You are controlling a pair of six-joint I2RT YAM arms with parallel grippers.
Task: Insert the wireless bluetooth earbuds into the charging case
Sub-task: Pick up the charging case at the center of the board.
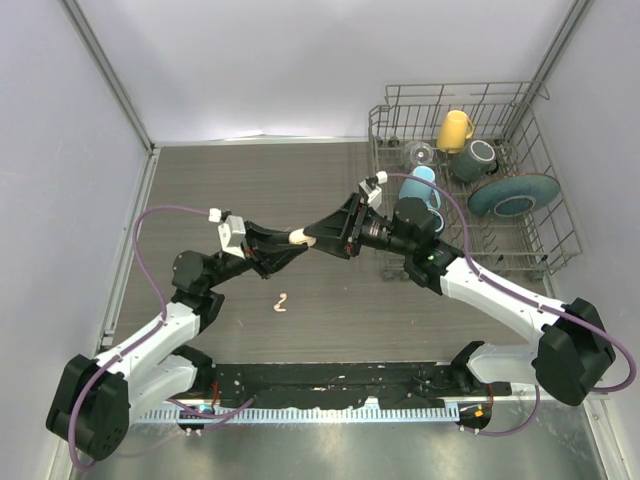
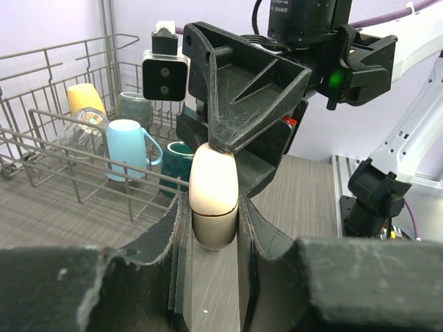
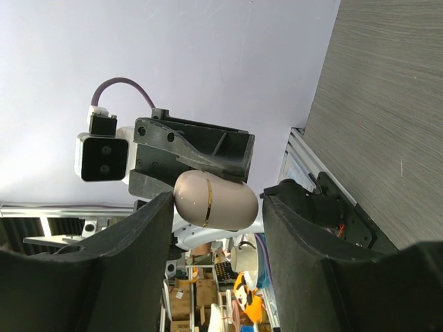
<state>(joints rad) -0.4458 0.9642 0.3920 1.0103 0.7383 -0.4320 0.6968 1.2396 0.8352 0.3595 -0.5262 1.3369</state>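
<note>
A cream-white charging case (image 1: 298, 238), oval with its lid closed, is held above the table between the two arms. My left gripper (image 1: 287, 242) is shut on its lower half, as the left wrist view shows (image 2: 214, 207). My right gripper (image 1: 320, 240) is open and straddles the case (image 3: 214, 200) end to end. One fingertip (image 3: 156, 214) touches the lid end and the other stands a little apart. Two cream-white earbuds lie on the table below the grippers. The earbuds lie close together.
A wire dish rack (image 1: 545, 170) stands at the back right with a yellow mug (image 1: 453, 130), a blue mug (image 1: 420, 185), a dark green mug (image 1: 475, 158), a glass (image 1: 420, 153) and a teal plate (image 1: 512, 193).
</note>
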